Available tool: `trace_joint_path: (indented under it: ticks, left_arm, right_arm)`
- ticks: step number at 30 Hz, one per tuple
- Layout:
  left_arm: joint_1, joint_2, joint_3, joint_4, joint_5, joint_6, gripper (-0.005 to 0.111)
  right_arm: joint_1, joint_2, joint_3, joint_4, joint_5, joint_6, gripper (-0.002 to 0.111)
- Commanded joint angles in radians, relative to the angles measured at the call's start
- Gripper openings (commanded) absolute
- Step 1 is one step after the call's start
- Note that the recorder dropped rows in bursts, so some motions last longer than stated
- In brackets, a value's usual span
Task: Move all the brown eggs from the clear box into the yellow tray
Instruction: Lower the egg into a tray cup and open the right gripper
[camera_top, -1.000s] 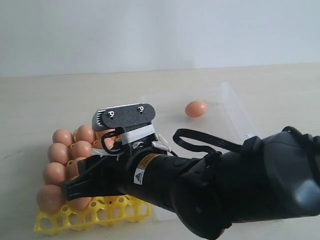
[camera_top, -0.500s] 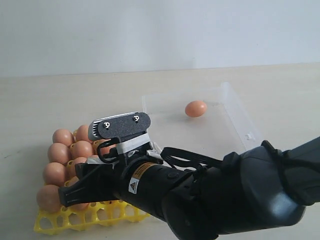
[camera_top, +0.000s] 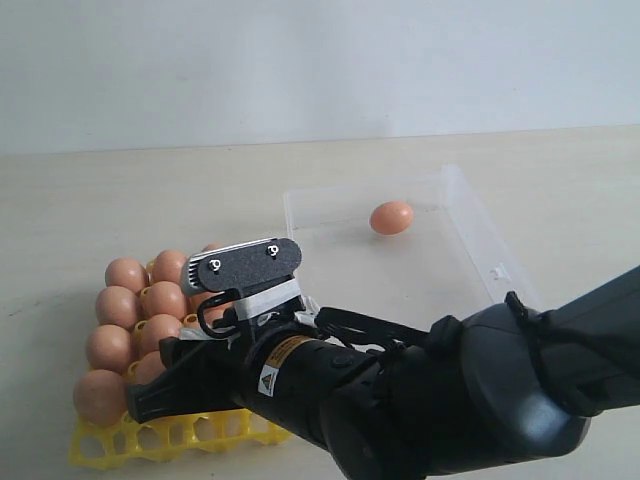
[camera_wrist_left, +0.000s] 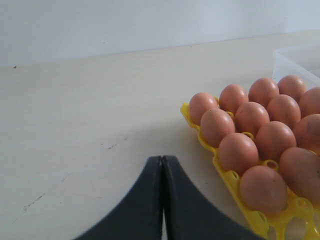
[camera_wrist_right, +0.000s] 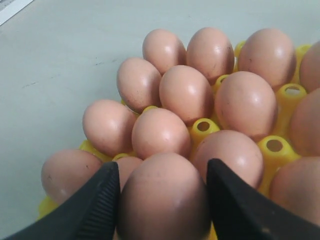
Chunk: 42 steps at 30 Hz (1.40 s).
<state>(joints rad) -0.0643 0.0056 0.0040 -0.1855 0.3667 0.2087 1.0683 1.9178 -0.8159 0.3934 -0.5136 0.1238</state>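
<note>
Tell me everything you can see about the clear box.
The clear box is a shallow rectangular tub of transparent plastic with low walls and a small tab on one side wall. It lies flat and open on the pale table, beside the yellow tray. One brown egg rests inside near the far wall. The right arm hides its near part.

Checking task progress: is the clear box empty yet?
Not empty: one brown egg lies loose on the floor of the clear box, near its far wall.
</note>
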Motion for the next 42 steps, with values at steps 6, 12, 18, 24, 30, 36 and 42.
trace_joint_path:
  ticks: [6, 12, 18, 24, 30, 36, 42]
  left_arm:
    - [-0.004, -0.006, -0.004, -0.001, -0.010, -0.003, 0.000]
    - [-0.004, -0.006, -0.004, -0.001, -0.010, -0.003, 0.000]
    - [-0.004, -0.006, -0.004, -0.001, -0.010, -0.003, 0.000]
    - [-0.004, -0.006, -0.004, -0.001, -0.010, -0.003, 0.000]
    - [-0.004, -0.006, -0.004, -0.001, -0.010, -0.003, 0.000]
    - [-0.004, -0.006, -0.004, -0.001, -0.010, -0.003, 0.000]
    - [-0.004, -0.006, -0.004, -0.001, -0.010, -0.003, 0.000]
  right_arm:
    - [0.000, 0.000, -0.009, 0.022, -0.038, -0.034, 0.000]
    - [-0.006, 0.000, -0.009, 0.024, -0.041, -0.036, 0.000]
    - [-0.006, 0.000, -0.009, 0.024, -0.041, -0.034, 0.008]
    - [-0.006, 0.000, -0.009, 0.024, -0.041, -0.034, 0.031]
    - [-0.006, 0.000, -0.009, 0.024, -0.041, -0.034, 0.050]
    - [-0.006, 0.000, -0.009, 0.026, -0.039, -0.034, 0.061]
    - [-0.006, -0.016, -0.009, 0.037, -0.041, -0.054, 0.062]
